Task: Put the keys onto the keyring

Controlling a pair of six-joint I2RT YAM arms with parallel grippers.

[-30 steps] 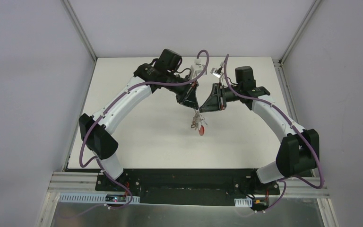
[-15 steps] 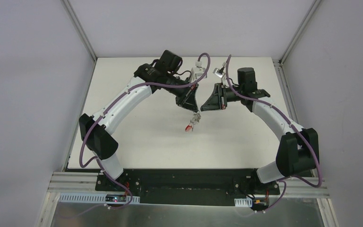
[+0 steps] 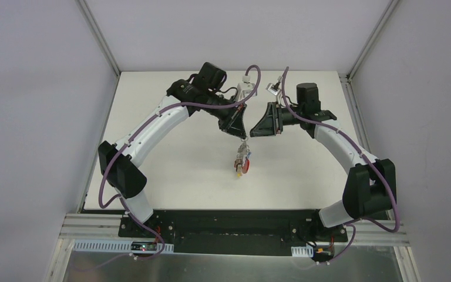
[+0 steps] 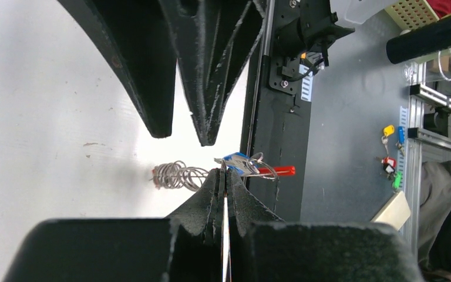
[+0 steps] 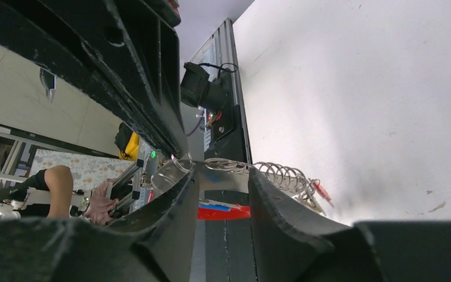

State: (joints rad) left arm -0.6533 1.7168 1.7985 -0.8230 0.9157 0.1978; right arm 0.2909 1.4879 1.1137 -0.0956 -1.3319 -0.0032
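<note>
1. The left fingers point(image 4: 208, 197) are clenched on the keyring point(image 4: 179, 174), pinching its wire at their tips.
2. From above, the keyring hangs at 6 o'clock of those tips, over the desk point(image 3: 176, 173).
3. The keys point(image 4: 239, 164), one blue-headed, bunch beside the pinch.
4. The right fingers point(image 5: 173, 211) are released, at 3 o'clock of the left pair, with the ring's coils just off their tips.

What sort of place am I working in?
Probably a robotics lab test cell: a white table boxed in by grey panels on aluminium framing, with a person visible beyond it.
</note>
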